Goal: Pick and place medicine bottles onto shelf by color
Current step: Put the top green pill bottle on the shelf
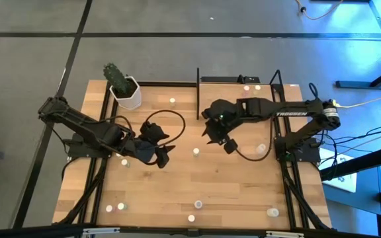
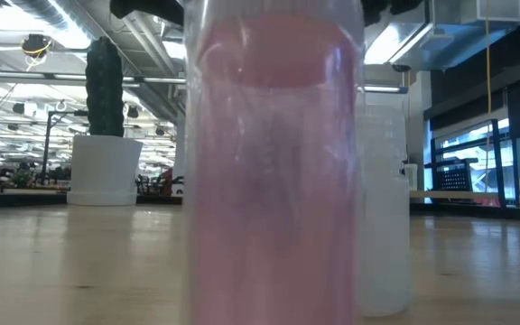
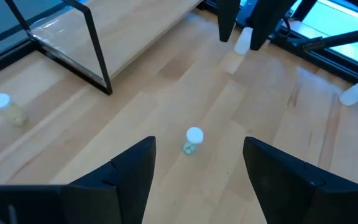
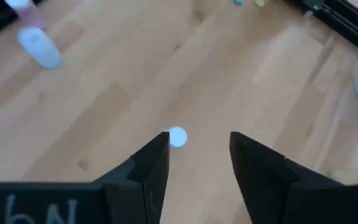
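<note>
White-capped bottle [image 1: 196,151] stands mid-table between both grippers, not yet picked. Right gripper [image 1: 219,140] hangs spread and empty nearby; left gripper [image 1: 166,155] waits spread. Next, I judge, the right must drop and centre over it.

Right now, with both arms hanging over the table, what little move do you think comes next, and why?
Probably the right hand shifts slightly sideways and comes down over the small bottle. Its fingers are open, and the bottle stands on the tabletop just beyond one fingertip, not centred in the gap. The left hand is also open, facing the same bottle from the other side.
</note>
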Robot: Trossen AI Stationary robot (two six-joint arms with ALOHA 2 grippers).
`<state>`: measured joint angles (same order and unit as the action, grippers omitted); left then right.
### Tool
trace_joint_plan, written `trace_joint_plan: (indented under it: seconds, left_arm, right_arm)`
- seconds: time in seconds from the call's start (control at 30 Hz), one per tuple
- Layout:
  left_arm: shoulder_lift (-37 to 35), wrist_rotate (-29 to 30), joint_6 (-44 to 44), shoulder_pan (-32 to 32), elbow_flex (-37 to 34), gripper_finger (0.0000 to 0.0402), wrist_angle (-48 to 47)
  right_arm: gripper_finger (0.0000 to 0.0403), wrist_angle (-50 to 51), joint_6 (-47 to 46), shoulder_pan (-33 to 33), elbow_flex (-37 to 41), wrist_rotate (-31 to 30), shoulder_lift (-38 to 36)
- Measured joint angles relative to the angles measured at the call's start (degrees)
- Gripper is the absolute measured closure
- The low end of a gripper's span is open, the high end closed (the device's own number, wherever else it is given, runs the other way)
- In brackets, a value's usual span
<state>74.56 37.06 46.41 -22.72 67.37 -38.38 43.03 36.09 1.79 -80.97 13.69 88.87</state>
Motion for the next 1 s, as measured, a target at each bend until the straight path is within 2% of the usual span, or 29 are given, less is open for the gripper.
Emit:
trace_joint_plan:
  seconds: [0.1, 0.4, 0.5, 0.83, 1.0]
  left_arm:
    - [0.0, 0.0, 0.0, 0.0, 0.0, 0.0166, -0.1]
    - [0.0, 1.4, 0.0, 0.0, 0.0, 0.0166, -0.1]
    - [0.0, 1.4, 0.0, 0.0, 0.0, 0.0166, -0.2]
    - [0.0, 1.4, 0.0, 0.0, 0.0, 0.0166, -0.2]
    - [0.0, 1.4, 0.0, 0.0, 0.0, 0.0166, -0.2]
  right_arm:
    - [0.0231, 0.0, 0.0, -0.9, 0.0, -3.3, 0.9]
    - [0.0184, -0.6, 0.7, -2.7, 0.0, -3.5, 5.4]
    - [0.0173, -0.9, 3.7, -2.8, 0.0, -3.6, 7.8]
    - [0.018, -1.8, 9.2, -2.8, 0.0, 0.9, 14.5]
    - [0.0181, -4.5, 11.1, -2.7, 0.0, 0.9, 17.0]
